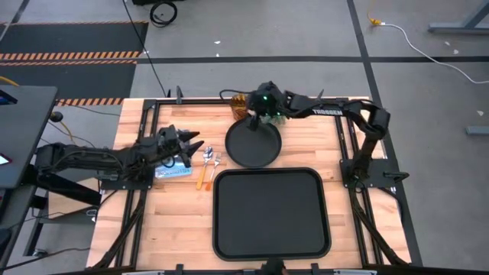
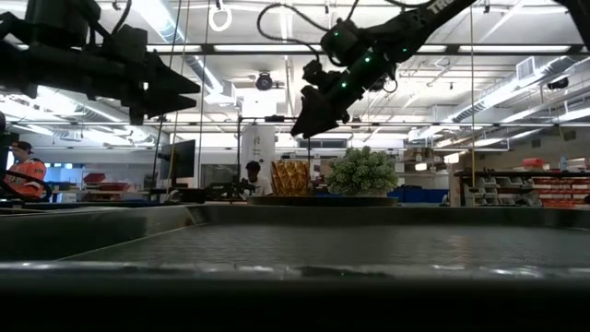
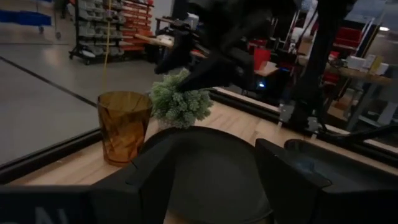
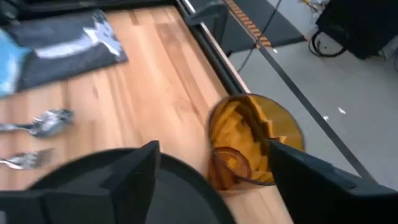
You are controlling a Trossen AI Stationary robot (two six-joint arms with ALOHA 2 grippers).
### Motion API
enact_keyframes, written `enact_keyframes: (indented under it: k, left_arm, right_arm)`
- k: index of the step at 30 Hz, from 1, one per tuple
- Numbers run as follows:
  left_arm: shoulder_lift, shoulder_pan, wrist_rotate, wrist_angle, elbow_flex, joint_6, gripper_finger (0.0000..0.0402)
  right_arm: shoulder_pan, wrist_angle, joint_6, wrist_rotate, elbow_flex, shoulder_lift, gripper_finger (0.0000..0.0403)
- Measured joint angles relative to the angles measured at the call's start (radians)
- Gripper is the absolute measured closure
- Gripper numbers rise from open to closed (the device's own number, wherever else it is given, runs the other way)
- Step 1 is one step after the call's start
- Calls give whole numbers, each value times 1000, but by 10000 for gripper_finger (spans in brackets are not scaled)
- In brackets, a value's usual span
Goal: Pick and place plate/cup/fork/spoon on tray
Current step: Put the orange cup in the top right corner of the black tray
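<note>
Two parted fingers of the right pincer (image 1: 250, 116) are best lowered astride the translucent amber-orange tumbler (image 4: 254, 148); left pincer (image 1: 200, 144) waits open.

**Hidden, cropped and unresolved**

Cup (image 1: 241, 104): slightly covered by the right gripper (image 1: 253, 121) at upper centre of the high view; blurred in the right wrist view.
Plant (image 1: 273, 116): largely masked by the same arm.
Plate (image 4: 180, 193): cut off at the lower edge of the right wrist view.
Spoon (image 1: 205, 167) and fork (image 1: 216, 162): cut off at the left edge of the right wrist view.
Blue packet (image 1: 173, 169): partly under the left gripper (image 1: 195, 145).
Tray (image 2: 295, 242): fills the low view's foreground, hiding the tabletop.
</note>
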Motion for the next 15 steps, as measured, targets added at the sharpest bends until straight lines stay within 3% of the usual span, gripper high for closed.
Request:
enact_keyframes:
  k: [8, 15]
  left_arm:
    - [125, 52, 22, -5, 70, 9, 173]
    - [226, 121, 61, -5, 108, 12, 173]
  right_arm:
    - [-38, -129, -54, -3, 133, 78, 22]
    - [-78, -244, -94, -27, 225, 152, 5]
